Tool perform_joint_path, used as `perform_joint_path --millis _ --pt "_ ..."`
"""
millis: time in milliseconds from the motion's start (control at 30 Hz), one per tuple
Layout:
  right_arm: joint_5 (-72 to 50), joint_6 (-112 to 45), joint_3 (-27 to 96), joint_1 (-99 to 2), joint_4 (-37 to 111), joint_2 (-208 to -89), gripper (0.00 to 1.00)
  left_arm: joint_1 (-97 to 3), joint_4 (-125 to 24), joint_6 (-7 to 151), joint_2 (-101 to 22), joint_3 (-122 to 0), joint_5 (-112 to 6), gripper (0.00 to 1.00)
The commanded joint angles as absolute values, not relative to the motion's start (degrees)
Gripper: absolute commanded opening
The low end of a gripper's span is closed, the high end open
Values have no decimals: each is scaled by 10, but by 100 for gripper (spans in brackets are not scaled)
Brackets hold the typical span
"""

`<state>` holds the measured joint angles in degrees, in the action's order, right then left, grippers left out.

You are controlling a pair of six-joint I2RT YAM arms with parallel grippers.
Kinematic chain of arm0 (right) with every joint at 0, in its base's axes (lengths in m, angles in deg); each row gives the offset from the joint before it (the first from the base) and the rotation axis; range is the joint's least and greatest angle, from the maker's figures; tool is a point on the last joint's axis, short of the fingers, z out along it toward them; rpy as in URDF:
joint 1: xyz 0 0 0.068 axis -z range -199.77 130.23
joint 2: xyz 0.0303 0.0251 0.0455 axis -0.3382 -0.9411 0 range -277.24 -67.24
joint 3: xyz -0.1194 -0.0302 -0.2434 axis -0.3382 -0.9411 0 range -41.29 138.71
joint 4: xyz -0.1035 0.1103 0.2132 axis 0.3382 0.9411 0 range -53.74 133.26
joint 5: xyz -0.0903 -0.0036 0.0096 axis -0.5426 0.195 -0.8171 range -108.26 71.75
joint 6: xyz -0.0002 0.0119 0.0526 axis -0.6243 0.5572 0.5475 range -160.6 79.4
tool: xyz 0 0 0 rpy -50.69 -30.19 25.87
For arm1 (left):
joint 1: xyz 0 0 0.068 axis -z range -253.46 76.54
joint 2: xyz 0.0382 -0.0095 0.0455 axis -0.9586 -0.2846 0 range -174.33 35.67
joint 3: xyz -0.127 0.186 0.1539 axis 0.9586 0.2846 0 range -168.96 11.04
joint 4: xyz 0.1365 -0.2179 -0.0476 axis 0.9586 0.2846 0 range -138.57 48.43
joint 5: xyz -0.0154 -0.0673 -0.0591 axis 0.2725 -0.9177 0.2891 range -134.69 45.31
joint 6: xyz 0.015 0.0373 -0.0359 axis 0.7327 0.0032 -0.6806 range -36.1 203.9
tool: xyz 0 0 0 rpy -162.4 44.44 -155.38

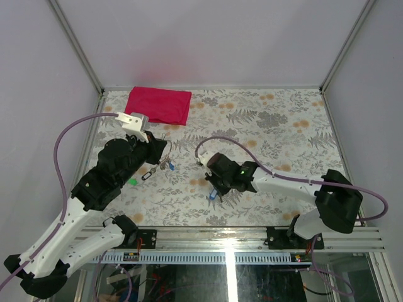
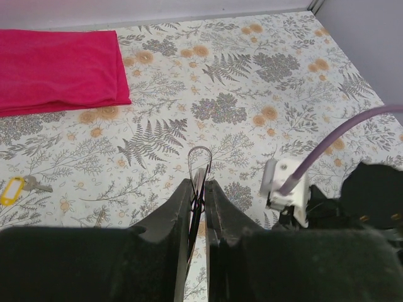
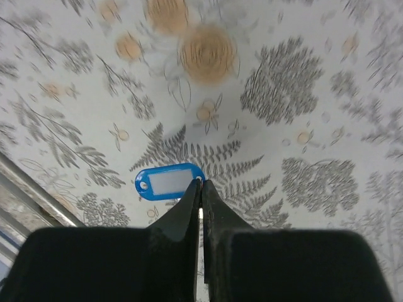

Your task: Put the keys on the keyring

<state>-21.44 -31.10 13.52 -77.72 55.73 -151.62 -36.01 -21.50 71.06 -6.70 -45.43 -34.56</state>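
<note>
Left pincer clamped on keyring. Wire loop pokes past tips at centre of left wrist frame, probably so opening is free for threading. Right pincer pressed together on right end of blue key, lower centre of right wrist frame, low over table. Cannot tell whether key is lifted. In top view pincers well apart, key right of ring: not yet threaded.

Red cloth — far-left corner obstacle

Left hand, right hand seemingly clamped.
</note>
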Motion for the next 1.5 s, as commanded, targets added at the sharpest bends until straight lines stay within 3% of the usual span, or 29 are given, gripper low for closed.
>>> perform_joint_path --millis 0,133,433,1133,1300,1467 --pt "-230 -251 104 -795 502 -1549 0 -364 -238 707 -62 -453 -338 8" --pt "-233 -247 109 -808 486 -1597 0 -364 -236 705 -66 -454 -339 7" --pt "-247 -248 104 -811 481 -1592 26 -364 -237 697 -64 -450 -336 6" --pt "-226 -222 102 -811 496 -1584 40 -364 -236 703 -70 -454 -341 6" --pt "-229 -182 73 -797 457 -1532 51 -364 -235 705 -71 -458 -341 6" --pt "-174 -126 19 -747 407 -1472 51 -364 -233 702 -71 -457 -344 6"
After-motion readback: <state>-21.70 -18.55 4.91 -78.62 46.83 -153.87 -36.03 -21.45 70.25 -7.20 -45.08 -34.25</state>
